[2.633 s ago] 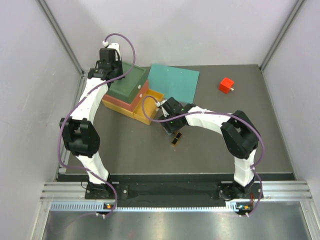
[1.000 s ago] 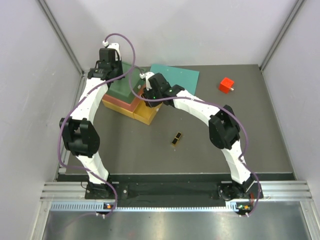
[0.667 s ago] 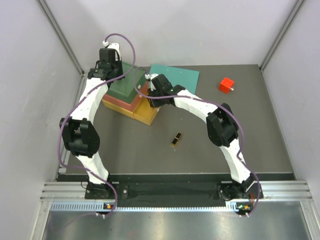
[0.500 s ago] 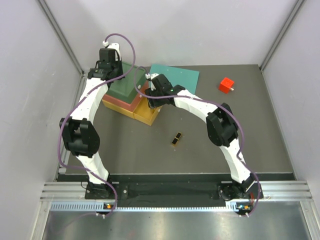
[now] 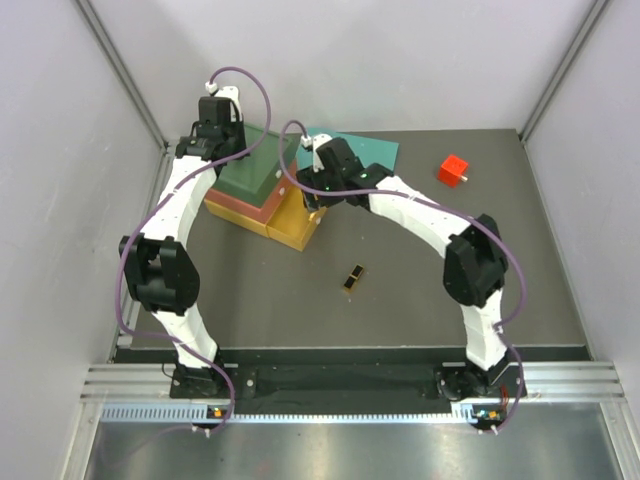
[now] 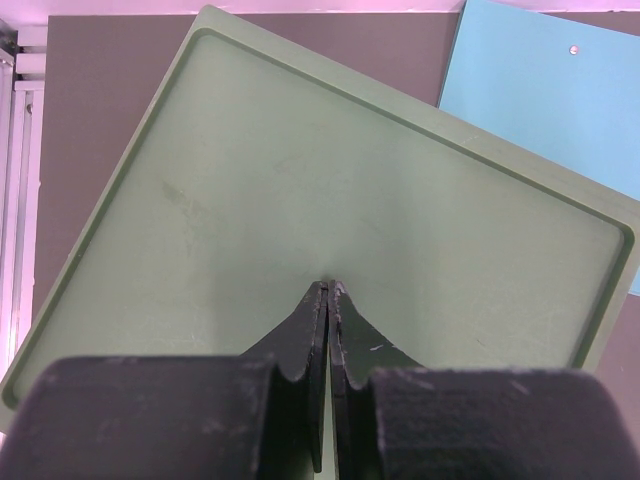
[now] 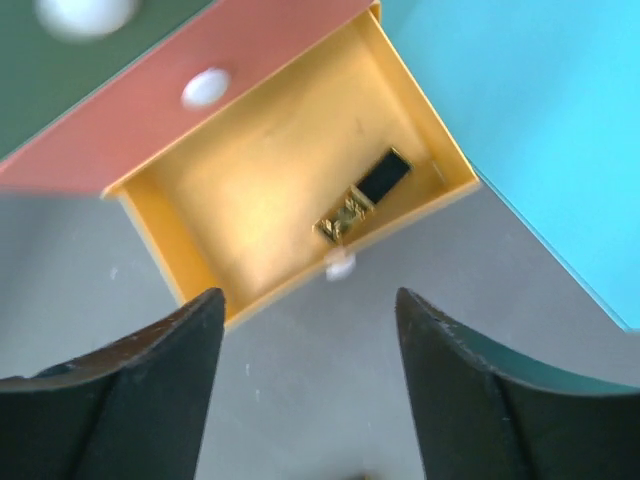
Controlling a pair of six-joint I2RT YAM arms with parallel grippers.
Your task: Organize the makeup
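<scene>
One black-and-gold case point(image 7: 366, 203) lies inside the open yellow drawer point(image 7: 240, 200). My right gripper point(image 7: 310, 300) is open and empty, above the drawer's front rim; in the top view the right gripper point(image 5: 308, 195) hangs over the yellow drawer point(image 5: 296, 226). A second black-and-gold case point(image 5: 353, 278) lies on the dark table in front of the drawers. My left gripper point(image 6: 328, 287) is shut, with its tips at the green top point(image 6: 300, 190) of the drawer unit; it also shows in the top view point(image 5: 216, 128). The other cosmetics are out of view.
The drawer unit is stepped, with a green top point(image 5: 250, 165), a red tier point(image 5: 240, 208) with a white knob point(image 7: 205, 88), and the yellow drawer. A teal mat point(image 5: 360, 160) lies to the right of it. A red cube point(image 5: 453, 170) stands at the back right.
My right arm moved from the table middle beside the loose case up to the yellow drawer, then its wrist shifted back toward the teal mat. The left arm has not moved.
</scene>
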